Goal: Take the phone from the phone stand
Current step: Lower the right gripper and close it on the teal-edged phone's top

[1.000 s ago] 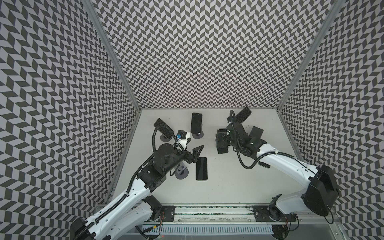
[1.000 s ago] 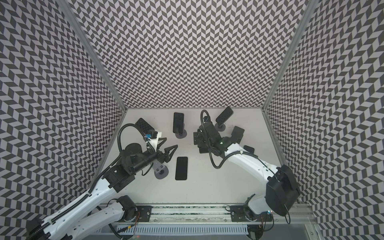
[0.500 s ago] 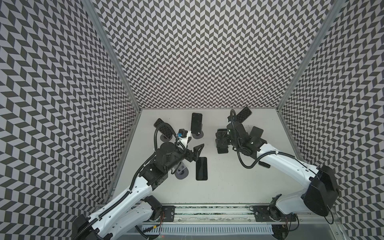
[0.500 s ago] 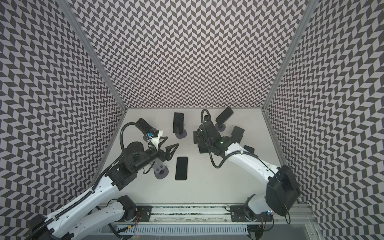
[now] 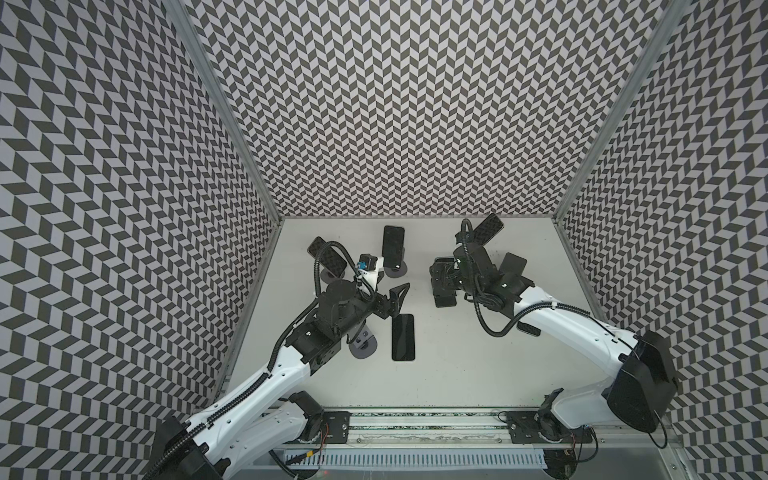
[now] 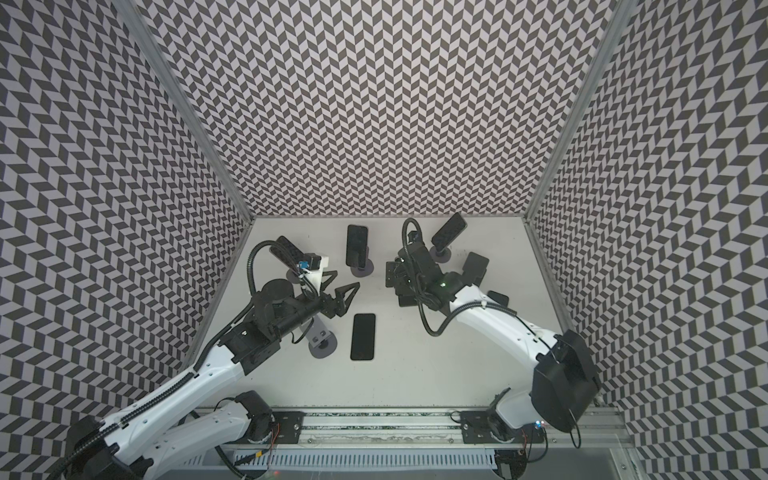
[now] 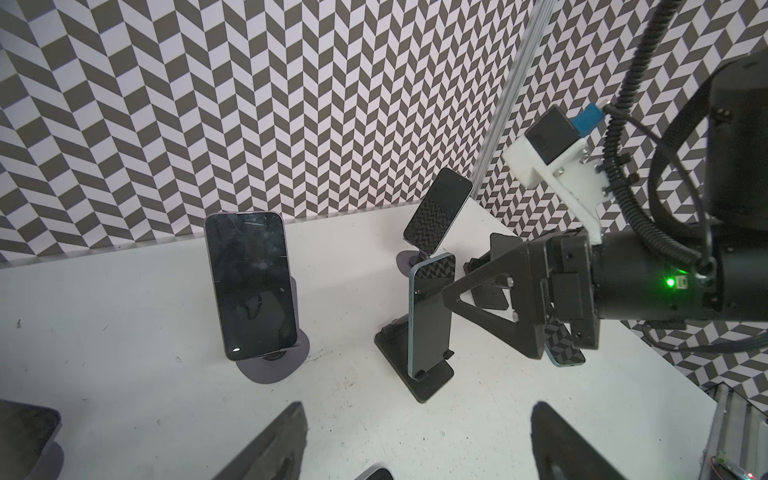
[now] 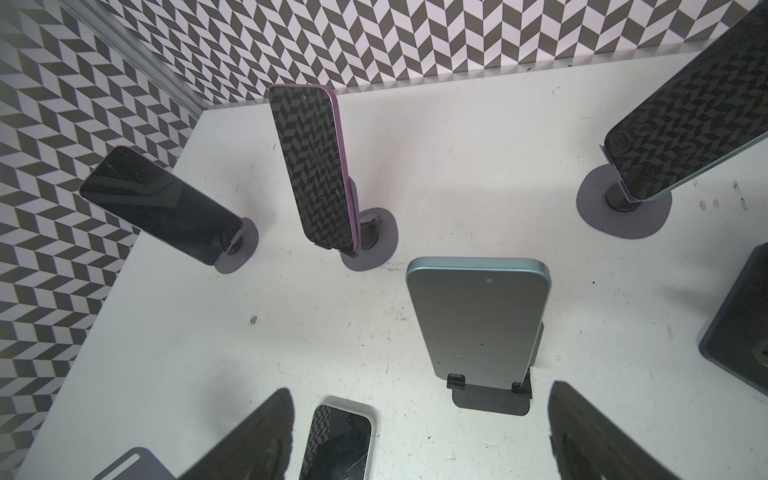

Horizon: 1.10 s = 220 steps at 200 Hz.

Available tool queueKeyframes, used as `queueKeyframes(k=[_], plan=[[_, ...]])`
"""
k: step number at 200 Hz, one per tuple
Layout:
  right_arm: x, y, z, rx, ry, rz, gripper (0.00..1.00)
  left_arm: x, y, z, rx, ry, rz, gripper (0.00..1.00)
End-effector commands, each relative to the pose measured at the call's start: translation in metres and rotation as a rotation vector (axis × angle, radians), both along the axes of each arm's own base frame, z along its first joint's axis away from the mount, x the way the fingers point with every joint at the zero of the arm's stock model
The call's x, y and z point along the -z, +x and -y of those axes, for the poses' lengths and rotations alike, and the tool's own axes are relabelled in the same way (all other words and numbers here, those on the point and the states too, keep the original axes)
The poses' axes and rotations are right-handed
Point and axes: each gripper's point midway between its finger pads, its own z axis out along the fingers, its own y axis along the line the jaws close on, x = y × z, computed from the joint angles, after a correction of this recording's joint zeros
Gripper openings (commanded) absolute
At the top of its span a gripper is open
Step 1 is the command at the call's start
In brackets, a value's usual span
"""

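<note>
Black phone [image 5: 403,343] lay flat beside a bare grey stand [image 5: 365,347] (one removal looked done). Left gripper [image 6: 345,280] hung open, empty. Right gripper [image 8: 422,390], jaws spread, faced the teal phone [image 8: 478,324], not yet lifted from its black stand [image 8: 490,401].

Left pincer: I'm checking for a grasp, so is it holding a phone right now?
No, the left pincer stands open and empty in a top view, and the flat phone lies on the table apart from it.
</note>
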Motion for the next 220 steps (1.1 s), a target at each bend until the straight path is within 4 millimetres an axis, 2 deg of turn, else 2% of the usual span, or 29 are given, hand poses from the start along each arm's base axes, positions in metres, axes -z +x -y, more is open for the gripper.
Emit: queueKeyframes(k=[1,60,172,220], plan=[[-0.017,0.01,-0.008,0.006,0.026,0.052,0.93,-0.028,0.006,-0.003,-0.024,-0.058,0.039,0.85],[-0.008,0.021,-0.01,0.015,-0.015,0.049,0.93,-0.026,0.012,-0.009,-0.047,-0.05,0.027,0.85],[0.006,0.033,0.002,0.005,-0.064,0.013,0.93,-0.013,0.023,-0.015,-0.08,-0.039,0.0,0.85],[0.013,0.044,0.008,0.002,-0.082,-0.001,0.94,-0.008,0.03,-0.014,-0.095,-0.029,-0.01,0.88]])
